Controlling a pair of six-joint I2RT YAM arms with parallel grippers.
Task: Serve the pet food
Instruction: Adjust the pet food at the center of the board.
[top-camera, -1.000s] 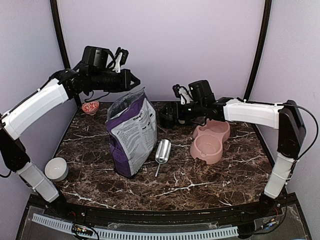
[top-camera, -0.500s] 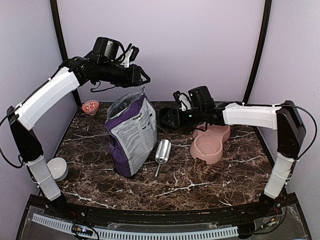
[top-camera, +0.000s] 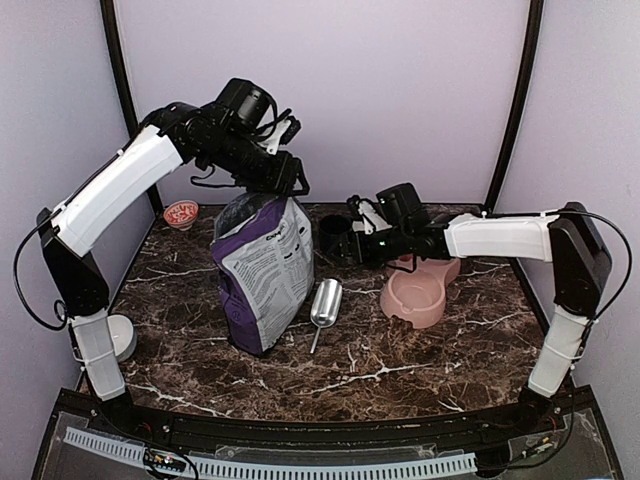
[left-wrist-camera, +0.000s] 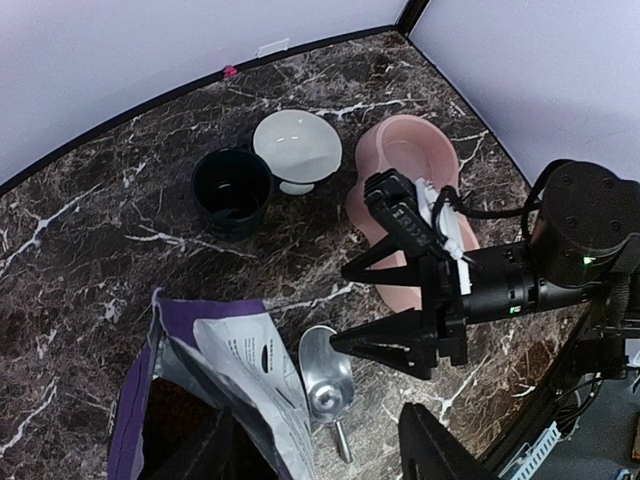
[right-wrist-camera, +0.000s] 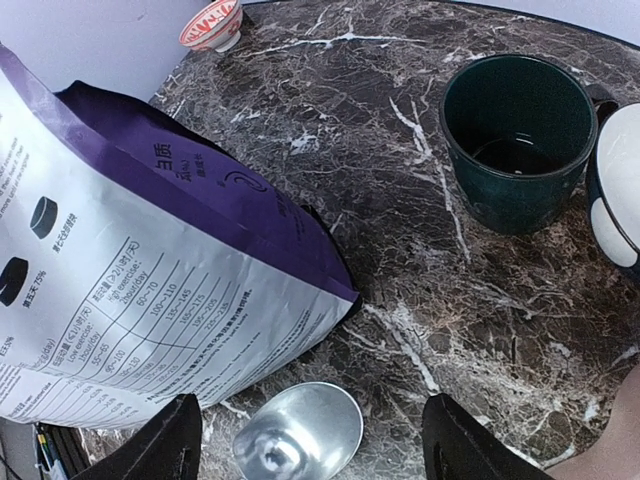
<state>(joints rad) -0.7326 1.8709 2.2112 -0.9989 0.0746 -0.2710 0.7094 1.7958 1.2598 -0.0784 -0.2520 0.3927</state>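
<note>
The purple-and-grey bag (top-camera: 265, 275) stands upright at centre left with its top open. The pet food is hidden inside it; the left wrist view shows only a dark interior (left-wrist-camera: 175, 415). My left gripper (top-camera: 290, 180) hovers open over the bag's top, one finger (left-wrist-camera: 204, 454) above the mouth and the other (left-wrist-camera: 434, 444) outside it. A metal scoop (top-camera: 325, 300) lies on the table to the right of the bag. My right gripper (right-wrist-camera: 325, 450) is open, a little above and behind the scoop (right-wrist-camera: 290, 440), its fingers spread either side of the scoop's bowl. The pink double bowl (top-camera: 420, 285) sits at the right.
A dark green cup (right-wrist-camera: 515, 140) and a white bowl (left-wrist-camera: 297, 148) stand behind the right gripper. A small red patterned bowl (top-camera: 181, 213) is at the back left. Another white bowl (top-camera: 120, 335) sits at the near left, behind my left arm. The table is dark marble.
My left arm has swung right and come down over the bag's top, and its jaws have opened. My right gripper has dropped forward towards the scoop, its jaws slightly narrower.
</note>
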